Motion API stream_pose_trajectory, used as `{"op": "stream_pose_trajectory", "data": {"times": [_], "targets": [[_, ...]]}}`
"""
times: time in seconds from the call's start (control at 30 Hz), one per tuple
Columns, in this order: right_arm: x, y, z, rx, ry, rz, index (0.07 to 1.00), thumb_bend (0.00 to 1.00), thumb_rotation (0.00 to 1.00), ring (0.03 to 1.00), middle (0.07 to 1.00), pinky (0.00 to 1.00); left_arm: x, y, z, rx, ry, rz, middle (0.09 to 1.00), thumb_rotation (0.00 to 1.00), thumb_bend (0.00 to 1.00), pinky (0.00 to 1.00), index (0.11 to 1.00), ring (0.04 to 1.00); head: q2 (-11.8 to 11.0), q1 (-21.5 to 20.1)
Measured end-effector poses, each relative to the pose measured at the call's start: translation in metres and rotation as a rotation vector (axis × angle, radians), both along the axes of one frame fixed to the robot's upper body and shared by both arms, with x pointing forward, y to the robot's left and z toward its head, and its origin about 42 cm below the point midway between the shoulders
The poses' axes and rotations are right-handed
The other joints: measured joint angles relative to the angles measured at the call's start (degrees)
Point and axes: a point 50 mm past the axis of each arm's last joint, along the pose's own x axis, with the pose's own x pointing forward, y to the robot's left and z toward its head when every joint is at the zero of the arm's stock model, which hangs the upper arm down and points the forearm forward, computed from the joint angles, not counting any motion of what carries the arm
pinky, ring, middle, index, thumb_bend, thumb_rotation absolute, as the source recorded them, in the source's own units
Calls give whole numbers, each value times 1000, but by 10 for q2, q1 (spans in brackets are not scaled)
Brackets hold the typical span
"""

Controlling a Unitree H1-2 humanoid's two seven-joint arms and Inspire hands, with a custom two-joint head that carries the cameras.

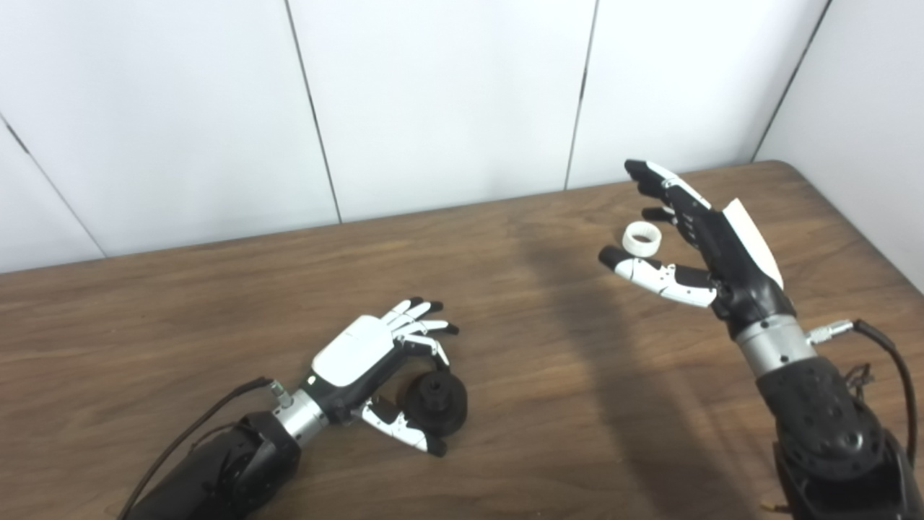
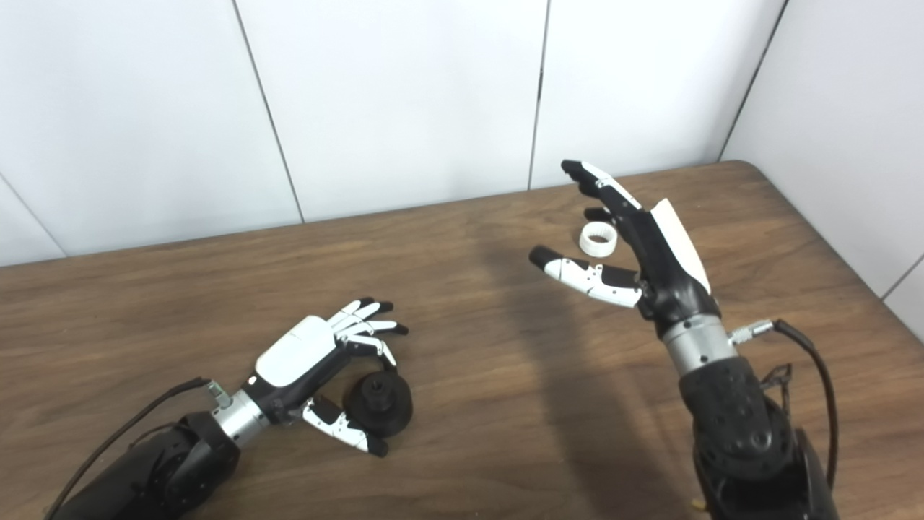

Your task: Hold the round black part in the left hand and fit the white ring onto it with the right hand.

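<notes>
Clearly only the right pickup is just starting: the left hand point(image 1: 375, 361) already holds the black part point(image 1: 436, 397) on the table point(image 1: 216, 303). The right hand point(image 1: 693, 238) hovers spread above the white ring point(image 1: 642, 239) and must descend and pinch it.

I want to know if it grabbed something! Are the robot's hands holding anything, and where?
Yes, the left hand holds the black part on the table. The right hand is open near the white ring.

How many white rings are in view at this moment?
1. The white ring lies on the table at the far right, between the thumb and fingers of the open right hand. None seems hidden.
</notes>
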Motion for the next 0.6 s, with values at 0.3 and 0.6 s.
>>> {"op": "stream_pose_trajectory", "data": {"times": [0.3,0.6], "targets": [[24,-24,20,-132,27,-26,836,531,306,847,873,735,0,-2,-2,-19,44,11,843,54,524,1000,482,957,-2,-6],[47,-53,19,-268,110,-83,865,578,264,894,894,814,2,-4,-5,-22,65,10,833,53,524,1000,482,947,-8,-20]]}}
